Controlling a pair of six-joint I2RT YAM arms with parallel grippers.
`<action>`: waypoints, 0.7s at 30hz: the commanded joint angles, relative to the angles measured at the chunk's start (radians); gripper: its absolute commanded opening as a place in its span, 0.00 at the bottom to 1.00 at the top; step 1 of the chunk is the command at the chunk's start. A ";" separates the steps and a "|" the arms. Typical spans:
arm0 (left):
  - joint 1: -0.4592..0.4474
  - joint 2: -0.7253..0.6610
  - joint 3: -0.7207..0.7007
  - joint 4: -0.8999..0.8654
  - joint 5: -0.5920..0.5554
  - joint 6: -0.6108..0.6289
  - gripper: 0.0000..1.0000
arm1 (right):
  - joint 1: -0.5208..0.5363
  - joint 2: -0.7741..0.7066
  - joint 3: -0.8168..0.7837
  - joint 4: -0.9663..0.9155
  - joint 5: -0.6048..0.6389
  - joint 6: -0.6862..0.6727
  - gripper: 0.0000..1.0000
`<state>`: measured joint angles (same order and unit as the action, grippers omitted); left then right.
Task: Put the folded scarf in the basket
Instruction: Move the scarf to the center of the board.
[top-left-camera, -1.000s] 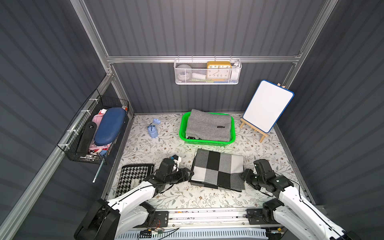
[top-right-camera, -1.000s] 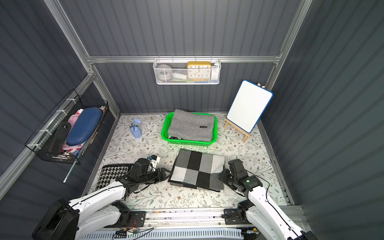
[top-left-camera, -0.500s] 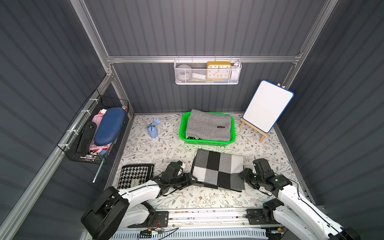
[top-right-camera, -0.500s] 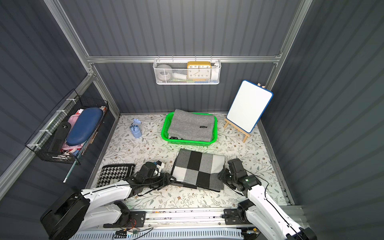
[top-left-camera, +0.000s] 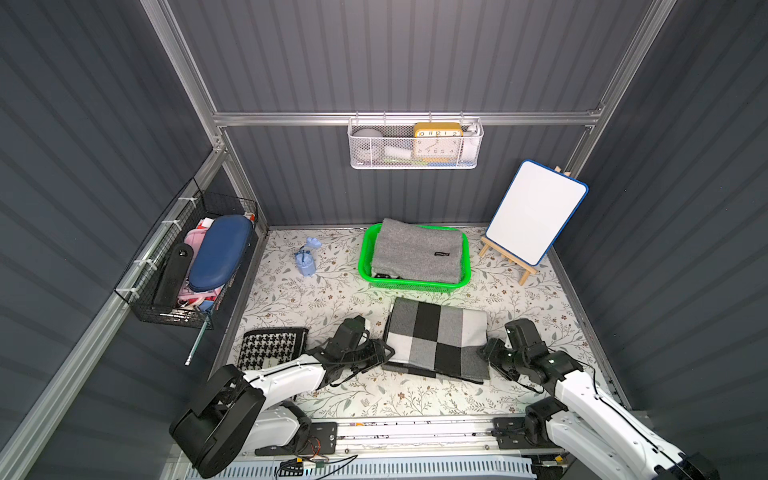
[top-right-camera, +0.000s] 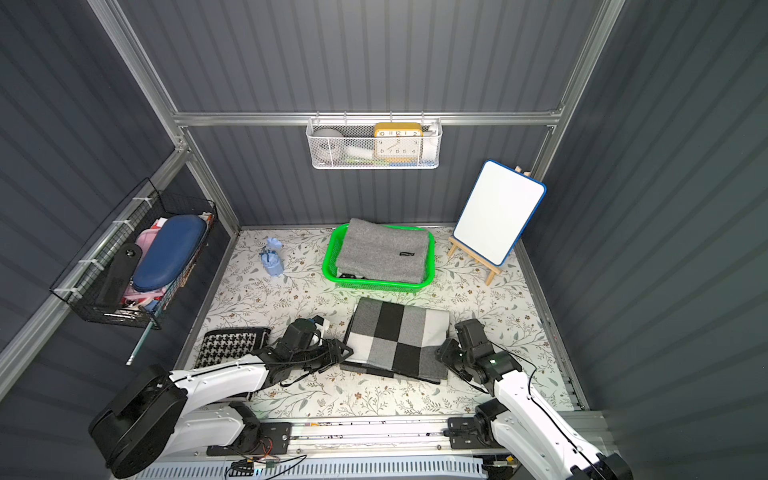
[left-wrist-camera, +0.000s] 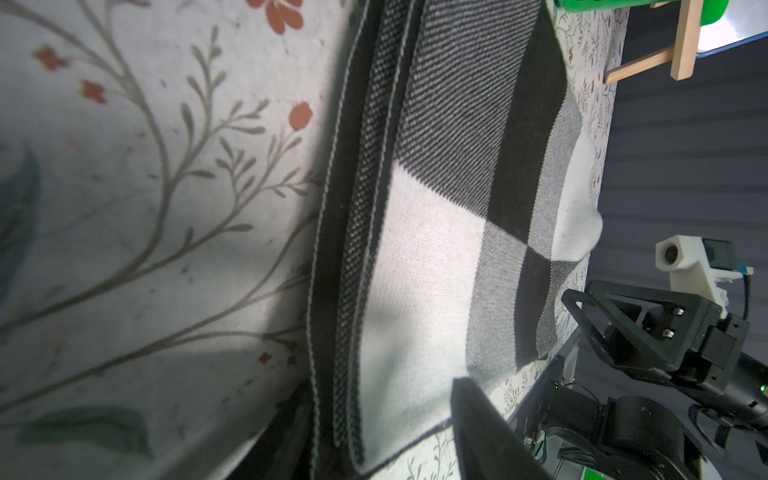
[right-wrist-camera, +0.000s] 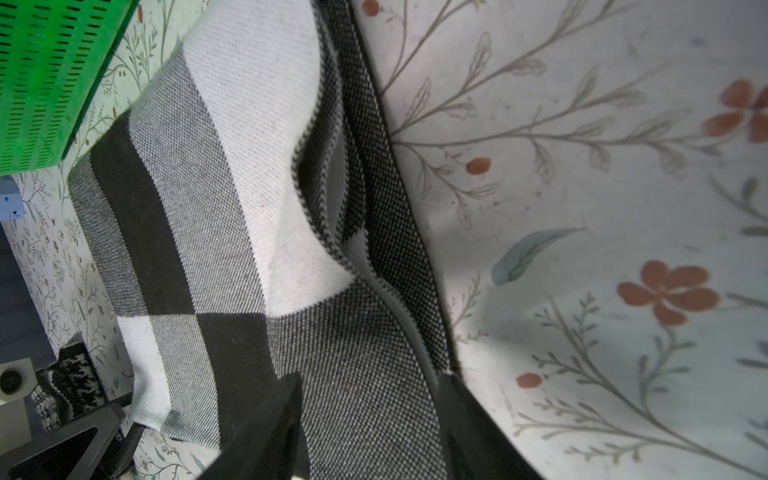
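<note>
The folded scarf (top-left-camera: 436, 338) (top-right-camera: 399, 336), checked black, grey and white, lies flat on the floral floor just in front of the green basket (top-left-camera: 411, 284) (top-right-camera: 374, 284). A plain grey folded cloth (top-left-camera: 415, 253) fills the basket. My left gripper (top-left-camera: 384, 353) (top-right-camera: 347, 351) is at the scarf's left edge. In the left wrist view, the left gripper (left-wrist-camera: 382, 386) has one finger under and one finger on top of the scarf (left-wrist-camera: 436, 249). My right gripper (top-left-camera: 484, 353) (top-right-camera: 442, 351) is part open around the right edge. In the right wrist view, scarf (right-wrist-camera: 199, 249) fabric fills the right gripper (right-wrist-camera: 368, 380).
A houndstooth folded cloth (top-left-camera: 270, 347) lies left of my left arm. A small blue object (top-left-camera: 305, 259) stands left of the basket. At the back right is a whiteboard on an easel (top-left-camera: 534, 212). Black wire basket (top-left-camera: 187, 266) on the left wall, white mesh basket (top-left-camera: 415, 145) on the back wall.
My left arm has dropped low and slid to the scarf's left edge, and its jaws have narrowed around that edge. The right arm and the scarf have barely moved.
</note>
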<state>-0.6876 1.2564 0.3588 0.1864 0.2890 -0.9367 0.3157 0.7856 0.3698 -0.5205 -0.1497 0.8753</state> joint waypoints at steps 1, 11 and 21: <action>-0.004 -0.041 0.011 0.023 -0.011 -0.017 0.50 | 0.000 0.005 -0.011 0.007 0.010 -0.004 0.57; -0.004 -0.045 -0.028 0.122 0.046 -0.075 0.34 | 0.000 0.020 -0.015 0.019 0.007 -0.010 0.57; -0.004 -0.077 0.072 -0.080 -0.045 0.014 0.36 | 0.000 0.015 -0.022 0.014 0.006 -0.014 0.57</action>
<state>-0.6876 1.2110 0.3927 0.1814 0.2817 -0.9642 0.3157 0.8028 0.3641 -0.5026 -0.1497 0.8742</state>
